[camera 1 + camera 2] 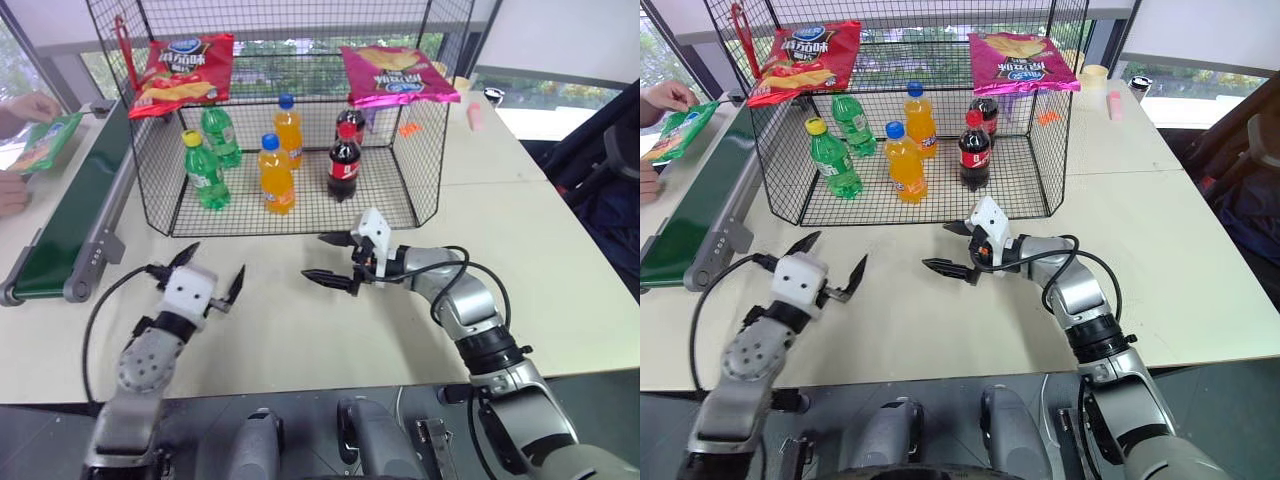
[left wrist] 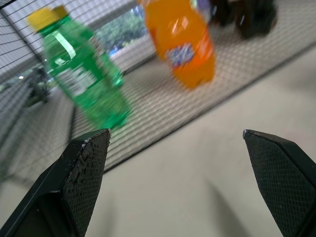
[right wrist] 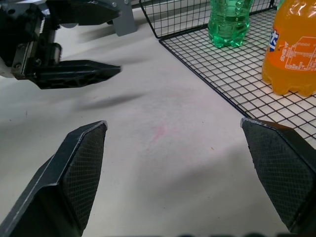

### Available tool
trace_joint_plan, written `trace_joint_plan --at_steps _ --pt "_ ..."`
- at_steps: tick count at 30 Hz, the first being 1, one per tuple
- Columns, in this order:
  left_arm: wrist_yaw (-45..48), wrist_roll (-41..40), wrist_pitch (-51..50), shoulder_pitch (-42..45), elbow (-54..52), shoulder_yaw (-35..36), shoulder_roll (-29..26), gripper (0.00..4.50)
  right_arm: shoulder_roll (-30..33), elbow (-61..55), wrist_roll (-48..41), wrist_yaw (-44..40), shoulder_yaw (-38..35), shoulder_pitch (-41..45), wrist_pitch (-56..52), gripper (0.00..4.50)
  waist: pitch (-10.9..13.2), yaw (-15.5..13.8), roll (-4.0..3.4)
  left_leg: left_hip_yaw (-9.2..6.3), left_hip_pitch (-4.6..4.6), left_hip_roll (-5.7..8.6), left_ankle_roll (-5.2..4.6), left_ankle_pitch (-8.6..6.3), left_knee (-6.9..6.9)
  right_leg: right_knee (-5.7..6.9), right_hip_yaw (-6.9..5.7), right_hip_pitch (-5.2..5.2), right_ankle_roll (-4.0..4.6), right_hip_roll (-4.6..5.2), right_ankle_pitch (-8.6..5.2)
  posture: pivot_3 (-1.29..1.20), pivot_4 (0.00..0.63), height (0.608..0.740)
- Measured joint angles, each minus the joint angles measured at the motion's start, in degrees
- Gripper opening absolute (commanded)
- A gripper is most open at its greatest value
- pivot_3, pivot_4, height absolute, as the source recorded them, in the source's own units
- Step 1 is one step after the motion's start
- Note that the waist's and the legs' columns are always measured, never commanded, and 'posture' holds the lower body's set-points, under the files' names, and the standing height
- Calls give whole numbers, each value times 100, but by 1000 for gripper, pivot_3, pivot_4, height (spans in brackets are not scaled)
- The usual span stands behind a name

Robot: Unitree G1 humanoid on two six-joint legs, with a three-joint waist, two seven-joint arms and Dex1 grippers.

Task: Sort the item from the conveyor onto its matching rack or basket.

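Both my left claw (image 1: 212,279) and right claw (image 1: 334,257) hang wide open and empty over the table (image 1: 560,270), nothing sorted yet: the green crisp bag (image 1: 45,142) is held left of the conveyor (image 1: 70,215) in a person's hands (image 1: 30,106).

A pale beige table (image 1: 560,260) is carrying the scene. A black wire-mesh cage (image 1: 420,190) is standing directly on it at the far middle. Along the table's left side a conveyor (image 1: 60,235) with a dark green belt and grey side rails is lying, its roller end coming toward the near left. At the far right, beyond the cage, a small pink object (image 1: 475,116) is resting on the tabletop, with a small dark round thing (image 1: 493,95) just past it; what they are is hard to tell. The near stretch of tabletop, in front of the cage, is showing a faint pinkish smudge (image 3: 159,131).
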State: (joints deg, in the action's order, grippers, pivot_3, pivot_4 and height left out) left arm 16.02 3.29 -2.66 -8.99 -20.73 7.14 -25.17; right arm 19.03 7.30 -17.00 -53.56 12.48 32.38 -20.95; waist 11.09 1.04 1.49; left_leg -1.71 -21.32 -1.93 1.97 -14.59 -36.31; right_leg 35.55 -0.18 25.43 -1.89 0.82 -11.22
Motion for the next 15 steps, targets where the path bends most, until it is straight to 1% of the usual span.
trace_joint_plan --at_steps 4,6,12,15 --pt "146 47 222 -280 -5 557 -501 4479 -8 -6 -8 -42 8 -1 -1 4500 1 -17 -1 1 -2 0 0 0 -1 -4 0 0 1 2 -1 0 150 740" --pt "270 -48 289 -397 -32 803 -625 4479 -7 -20 -11 -98 12 0 -1 4500 1 -16 -2 2 -3 0 0 0 0 -10 0 0 1 3 -1 0 150 740" --pt "551 -397 370 -684 -160 1081 -637 4479 -110 -17 -7 -160 29 2 5 4500 1 -10 -1 2 -4 -1 0 0 4 -14 0 0 0 3 0 0 150 740" --pt "532 -404 362 -682 -154 1169 -592 4479 -179 15 -5 -179 39 43 10 4500 1 -8 -2 2 -3 -1 0 0 4 -12 0 1 0 2 0 0 150 740"
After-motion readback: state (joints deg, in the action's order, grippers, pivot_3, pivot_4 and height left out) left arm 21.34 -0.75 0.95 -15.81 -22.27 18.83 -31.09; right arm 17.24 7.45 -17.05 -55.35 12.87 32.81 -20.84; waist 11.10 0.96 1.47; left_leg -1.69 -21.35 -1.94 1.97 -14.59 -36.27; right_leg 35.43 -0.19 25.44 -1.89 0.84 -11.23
